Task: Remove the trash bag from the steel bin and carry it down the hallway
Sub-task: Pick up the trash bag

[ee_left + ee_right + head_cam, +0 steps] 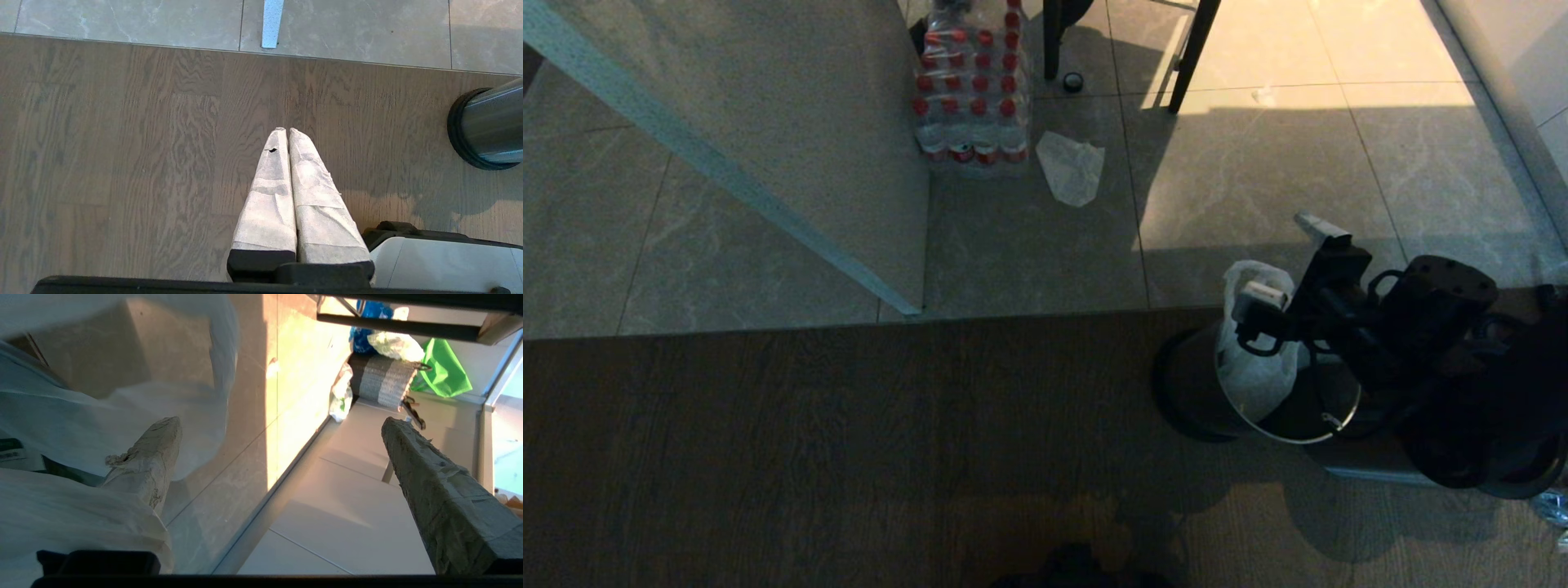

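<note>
So the right pincer is hanging right over the small round steel bin with the black base, which stands on the dark wood-look floor just past the edge of the grey marbled tiles. Its two tape-wrapped fingers are spread wide apart, nothing clamped between them. One of them sits against the thin translucent white plastic trash bag, and in the right wrist view the bag's film drapes around that finger on both sides, with a bit of dark green print showing. The bag is in the bin, its top bunched up above the rim on the side away from the robot.

Left pincer is parked well above the wood floor, pointing down, its wrapped fingers pressed together with nothing in them; the bin is off to the side of it.

Further out on the tiles there's a shrink-wrapped pack of red-capped bottles and, just beside it, a flat crumpled white scrap.
</note>
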Available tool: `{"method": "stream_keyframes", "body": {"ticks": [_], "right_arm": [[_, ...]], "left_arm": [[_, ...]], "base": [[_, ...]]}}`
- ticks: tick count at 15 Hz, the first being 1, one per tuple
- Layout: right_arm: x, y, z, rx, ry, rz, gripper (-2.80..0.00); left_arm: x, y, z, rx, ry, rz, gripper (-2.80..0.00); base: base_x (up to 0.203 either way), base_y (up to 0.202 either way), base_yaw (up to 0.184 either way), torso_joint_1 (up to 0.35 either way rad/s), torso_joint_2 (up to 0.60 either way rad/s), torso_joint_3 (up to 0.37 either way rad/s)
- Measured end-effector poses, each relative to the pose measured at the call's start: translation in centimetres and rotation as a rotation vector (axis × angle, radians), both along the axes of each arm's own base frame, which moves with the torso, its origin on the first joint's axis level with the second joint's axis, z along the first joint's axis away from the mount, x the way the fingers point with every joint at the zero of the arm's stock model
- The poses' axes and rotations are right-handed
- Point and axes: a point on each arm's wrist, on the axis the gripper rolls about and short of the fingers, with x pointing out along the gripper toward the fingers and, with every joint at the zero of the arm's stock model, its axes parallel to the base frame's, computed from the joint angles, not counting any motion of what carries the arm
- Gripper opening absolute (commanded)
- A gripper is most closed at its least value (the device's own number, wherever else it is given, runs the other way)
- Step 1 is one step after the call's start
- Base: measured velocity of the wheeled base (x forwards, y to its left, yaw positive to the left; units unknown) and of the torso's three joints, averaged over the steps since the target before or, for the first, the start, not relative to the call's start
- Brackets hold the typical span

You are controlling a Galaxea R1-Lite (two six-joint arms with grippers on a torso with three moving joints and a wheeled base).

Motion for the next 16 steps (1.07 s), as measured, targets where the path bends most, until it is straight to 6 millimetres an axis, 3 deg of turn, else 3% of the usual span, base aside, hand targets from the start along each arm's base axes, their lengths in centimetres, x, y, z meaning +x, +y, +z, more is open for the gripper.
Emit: {"method": "stream_keyframes", "body": {"ticks": [8,16], "right_arm": [[-1.0,3.1,-0.7,0.003,0.026,0.086,0.00],[2.5,2.6,-1.6,0.057,0.004,0.062,0.00]], "left_arm": [[0.0,0.0,0.0,0.001,0.000,-0.001,-2.80],[0.0,0.0,0.0,0.000,0.000,-0.001,-2.80]], "base": [[0.000,0.000,0.000,0.000,0.00,0.000],[0.000,0.000,0.000,0.000,0.00,0.000]]}}
